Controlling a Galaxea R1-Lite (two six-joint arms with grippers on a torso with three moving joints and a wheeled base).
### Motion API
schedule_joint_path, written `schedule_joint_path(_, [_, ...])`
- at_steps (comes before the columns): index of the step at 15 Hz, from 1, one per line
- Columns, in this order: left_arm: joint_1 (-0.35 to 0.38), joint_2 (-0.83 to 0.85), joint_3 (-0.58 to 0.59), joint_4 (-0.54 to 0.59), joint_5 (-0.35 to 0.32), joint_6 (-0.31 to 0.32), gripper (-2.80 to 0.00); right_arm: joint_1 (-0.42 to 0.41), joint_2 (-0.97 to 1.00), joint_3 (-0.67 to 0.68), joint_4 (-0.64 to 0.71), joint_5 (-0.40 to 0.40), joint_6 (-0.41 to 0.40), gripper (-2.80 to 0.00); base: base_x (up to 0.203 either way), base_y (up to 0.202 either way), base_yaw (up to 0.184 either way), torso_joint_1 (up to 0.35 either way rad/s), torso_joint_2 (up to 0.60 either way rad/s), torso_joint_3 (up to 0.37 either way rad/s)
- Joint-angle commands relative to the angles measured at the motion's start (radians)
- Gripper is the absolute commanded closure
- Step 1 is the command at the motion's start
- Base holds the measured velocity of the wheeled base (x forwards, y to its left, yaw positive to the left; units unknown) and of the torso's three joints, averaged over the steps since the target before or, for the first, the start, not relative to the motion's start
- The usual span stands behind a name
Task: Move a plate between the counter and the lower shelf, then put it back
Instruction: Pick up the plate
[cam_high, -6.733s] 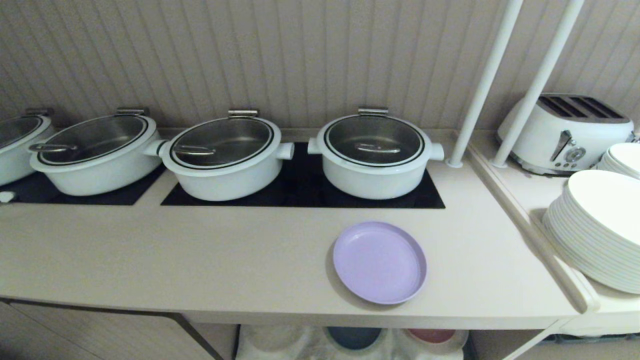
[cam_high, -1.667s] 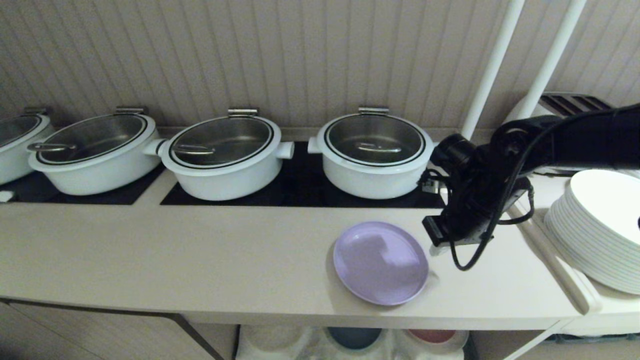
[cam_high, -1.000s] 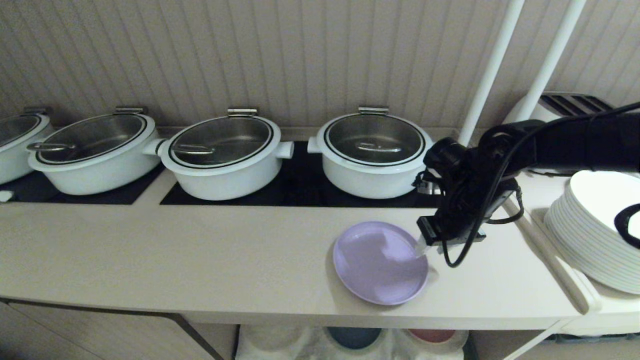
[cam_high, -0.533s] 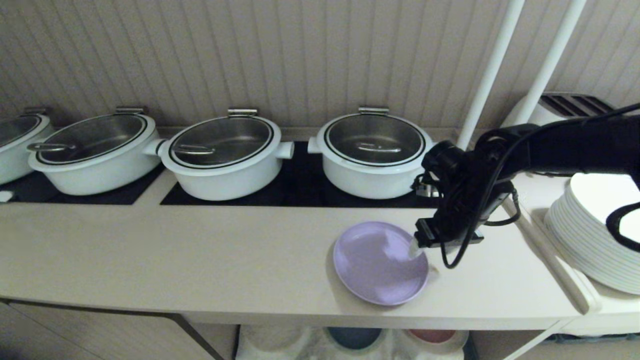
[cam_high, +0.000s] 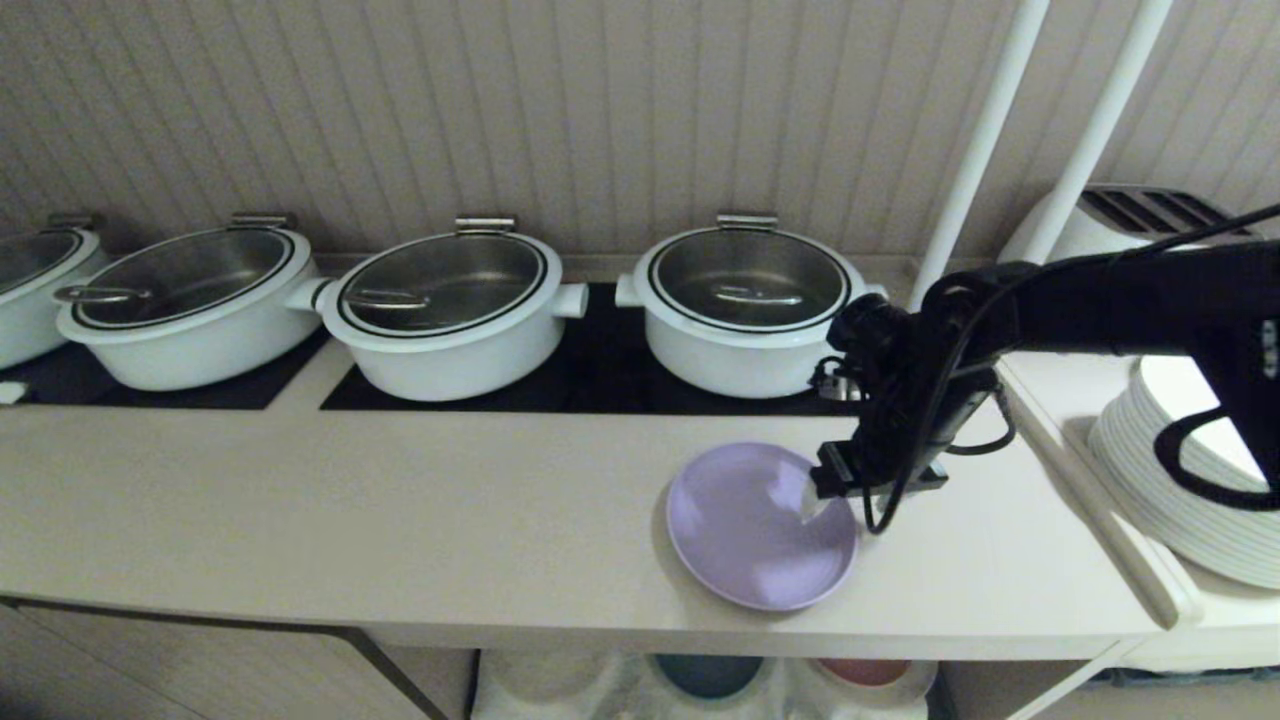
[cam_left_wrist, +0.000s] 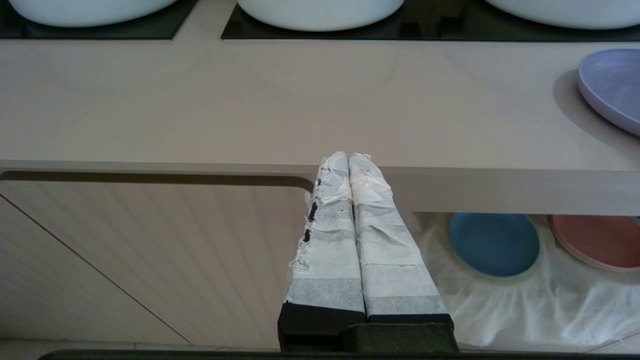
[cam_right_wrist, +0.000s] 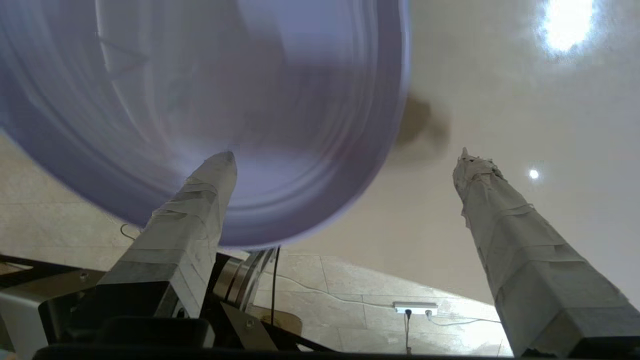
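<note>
Nearest, below the counter's front edge, the lower shelf (cam_left_wrist: 525, 305) is lined with wrinkled white cloth. The left wrist view shows a blue plate (cam_left_wrist: 493, 244) and a pink plate (cam_left_wrist: 597, 242) lying there side by side; the head view catches only their far rims. That same wrist view shows the left gripper (cam_left_wrist: 348, 162) parked in front of the counter's front face, its taped jaws pressed together with nothing between them; this arm is outside the head view.

On the counter (cam_high: 400, 520), near its front edge and toward the right end, lies the lavender plate (cam_high: 745, 535). The right gripper (cam_high: 815, 497) is at the plate's right rim, pointing down. The right wrist view shows its jaws spread wide, one taped finger (cam_right_wrist: 200, 200) over the plate's inside, the other (cam_right_wrist: 492, 210) over bare counter outside the rim; whether either touches cannot be told.

Farther back, three white lidded pots and part of a fourth sit on the black cooktop panels along the rear edge; the rightmost pot (cam_high: 745, 310) stands behind the plate. Beyond the counter's right end are a stack of white plates (cam_high: 1180, 480), a toaster (cam_high: 1130, 215) and two white poles (cam_high: 975, 160).
</note>
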Motion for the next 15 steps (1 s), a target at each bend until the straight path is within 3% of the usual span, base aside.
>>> schedule_joint_path(1, [0.000, 0.000, 0.000, 0.000, 0.000, 0.000, 0.00, 0.000, 0.020, -0.017, 0.005, 0.001, 0.001, -2.80, 0.000, 0.000, 0.000, 0.000, 0.00, 0.000])
schedule_joint_path(5, [0.000, 0.000, 0.000, 0.000, 0.000, 0.000, 0.00, 0.002, 0.062, -0.075, 0.010, 0.000, 0.001, -2.80, 0.000, 0.000, 0.000, 0.000, 0.00, 0.000])
schedule_joint_path(8, [0.000, 0.000, 0.000, 0.000, 0.000, 0.000, 0.00, 0.007, 0.094, -0.080, 0.009, -0.114, 0.004, -2.80, 0.000, 0.000, 0.000, 0.000, 0.00, 0.000])
schedule_joint_path(15, [0.000, 0.000, 0.000, 0.000, 0.000, 0.000, 0.00, 0.008, 0.112, -0.101, 0.005, -0.114, 0.006, -2.80, 0.000, 0.000, 0.000, 0.000, 0.00, 0.000])
